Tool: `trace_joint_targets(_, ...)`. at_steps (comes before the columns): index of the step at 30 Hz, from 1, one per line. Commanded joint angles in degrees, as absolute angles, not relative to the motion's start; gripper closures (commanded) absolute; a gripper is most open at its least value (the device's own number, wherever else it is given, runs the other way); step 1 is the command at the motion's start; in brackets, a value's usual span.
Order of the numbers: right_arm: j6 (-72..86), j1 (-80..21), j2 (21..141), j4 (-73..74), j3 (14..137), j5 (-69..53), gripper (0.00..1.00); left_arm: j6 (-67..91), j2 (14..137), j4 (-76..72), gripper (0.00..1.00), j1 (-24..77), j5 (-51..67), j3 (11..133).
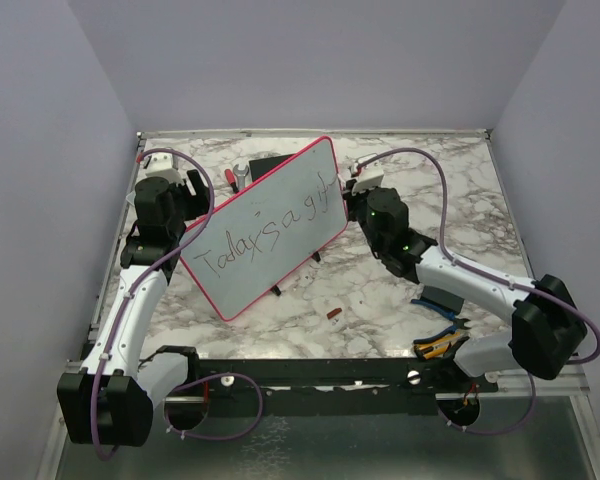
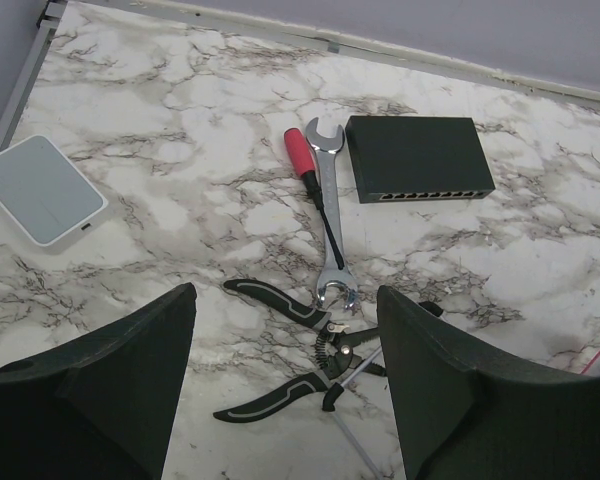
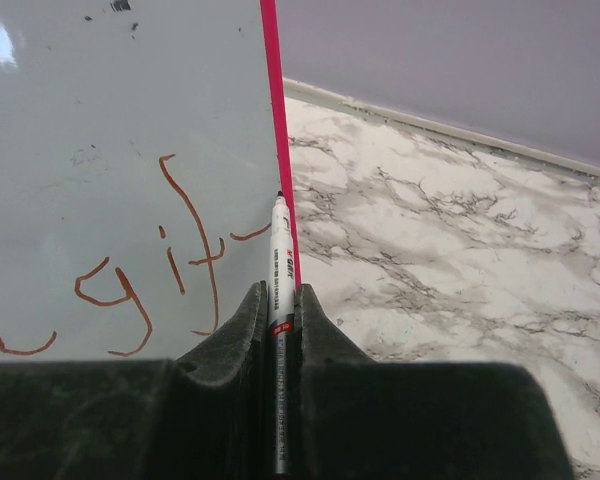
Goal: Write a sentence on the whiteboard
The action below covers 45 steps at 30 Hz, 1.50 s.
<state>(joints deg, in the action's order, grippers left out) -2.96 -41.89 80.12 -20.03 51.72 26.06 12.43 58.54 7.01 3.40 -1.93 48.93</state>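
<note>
The whiteboard (image 1: 265, 225), pink-red framed, stands tilted mid-table. Dark lettering (image 1: 270, 232) runs along it and reads "Today's a gif", with a part-made last letter. In the right wrist view the board (image 3: 100, 120) fills the left, and the lettering (image 3: 180, 250) there shows "gif" and a short stroke. My right gripper (image 3: 281, 295) is shut on a white marker (image 3: 281, 250), whose tip is at the board's right edge beside that stroke. My left gripper (image 2: 285, 330) is open and empty, up behind the board's left end (image 1: 198, 190).
Behind the board lie a wrench (image 2: 330, 200), a red-handled screwdriver (image 2: 305, 165), black pliers (image 2: 290, 350), a black switch box (image 2: 415, 155) and a white flat device (image 2: 40, 190). A small red-brown cap (image 1: 334, 313), a dark pad (image 1: 442, 298) and yellow-handled pliers (image 1: 438, 345) lie front right.
</note>
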Motion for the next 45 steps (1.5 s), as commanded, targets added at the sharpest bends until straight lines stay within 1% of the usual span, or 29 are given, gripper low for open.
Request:
trace_joint_targets(1, -2.87, -41.74, 75.02, -21.64, 50.01, 22.63, 0.99, 12.19, 57.57, 7.99, 0.26, 3.66, -0.88, 48.14)
trace_joint_targets(19, -4.33, -41.73, 79.83, -22.65, 52.59, 20.19, 0.99, 12.19, 57.65, 7.99, 0.26, 3.65, -0.8, 48.15)
trace_joint_targets(45, 3.34, -41.75, 78.65, -17.64, 44.6, 15.94, 0.99, 12.28, 57.61, 7.96, 0.26, 3.75, -0.62, 48.14)
